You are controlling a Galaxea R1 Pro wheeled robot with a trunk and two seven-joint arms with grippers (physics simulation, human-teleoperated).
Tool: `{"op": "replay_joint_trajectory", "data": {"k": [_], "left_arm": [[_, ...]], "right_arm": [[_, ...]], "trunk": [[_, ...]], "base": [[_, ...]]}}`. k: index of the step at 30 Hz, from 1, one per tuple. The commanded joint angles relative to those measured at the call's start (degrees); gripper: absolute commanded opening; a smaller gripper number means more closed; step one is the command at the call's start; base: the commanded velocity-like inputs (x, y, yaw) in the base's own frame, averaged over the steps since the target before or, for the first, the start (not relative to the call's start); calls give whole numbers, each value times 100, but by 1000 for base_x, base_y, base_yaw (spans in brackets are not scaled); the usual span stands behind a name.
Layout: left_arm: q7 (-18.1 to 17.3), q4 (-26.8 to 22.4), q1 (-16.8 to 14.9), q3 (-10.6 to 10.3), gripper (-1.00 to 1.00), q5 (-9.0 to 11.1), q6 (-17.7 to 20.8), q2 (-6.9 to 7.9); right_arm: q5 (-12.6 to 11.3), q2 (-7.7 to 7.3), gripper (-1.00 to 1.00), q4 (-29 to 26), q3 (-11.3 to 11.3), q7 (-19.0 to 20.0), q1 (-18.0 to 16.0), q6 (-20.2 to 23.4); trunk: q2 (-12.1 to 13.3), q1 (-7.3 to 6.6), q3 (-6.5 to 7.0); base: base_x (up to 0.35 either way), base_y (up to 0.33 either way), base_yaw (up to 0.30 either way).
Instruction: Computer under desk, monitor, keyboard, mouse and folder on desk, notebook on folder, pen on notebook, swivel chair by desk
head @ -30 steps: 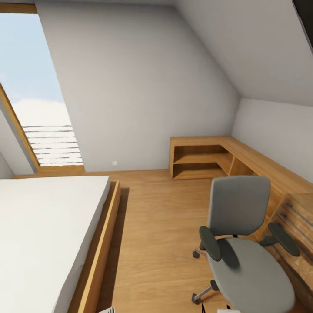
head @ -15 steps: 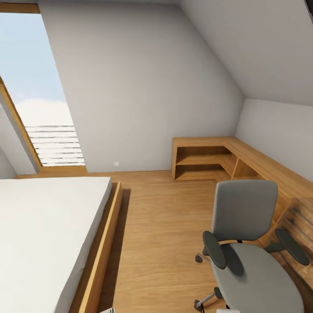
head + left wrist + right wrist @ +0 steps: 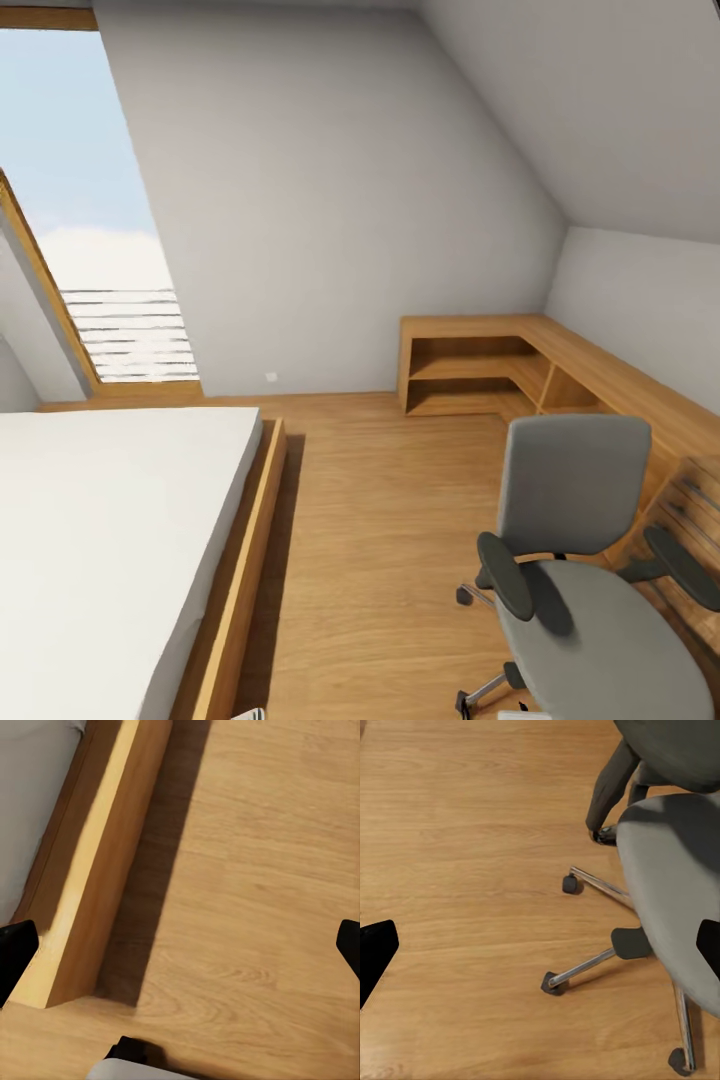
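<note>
Jaws on both arms are standing wide apart with nothing between them: the left gripper (image 3: 180,945) is hanging over bare floor (image 3: 262,870) beside the bed (image 3: 110,540) frame, and the right gripper (image 3: 540,945) is hanging over the floor next to the chair (image 3: 585,570). Largest in the room, the bed is lying to the robot's left under the window (image 3: 80,200), while a wooden shelf unit (image 3: 480,365) is running along the far and right walls. That grey chair is standing to the robot's right front, close against the wooden unit, its seat (image 3: 675,885) showing nothing on it in what is visible. Judging by its chrome star base (image 3: 592,964) and castors, it is likely to roll and spin freely, so a push low on the firm backrest or a grip on an armrest (image 3: 510,575) would probably steer it better than the padded seat. No black worktop is in sight here.
</note>
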Motion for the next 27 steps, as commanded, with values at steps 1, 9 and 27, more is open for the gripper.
{"op": "replay_joint_trajectory", "data": {"k": [1,9,27], "left_arm": [[39,0,-6,-49,100,33,-20,3],[39,0,-6,-48,100,33,-20,3],[39,0,-6,-53,100,29,-20,3]], "right_arm": [[-3,0,100,0,49,-53,-5,-5],[-3,1,100,0,50,-53,-5,-21],[-3,-6,100,0,49,-53,-5,-23]], "trunk": [[-12,4,-12],[-12,4,-12],[-12,4,-12]], "base": [[4,83,0],[1,25,99],[31,1,245]]}}
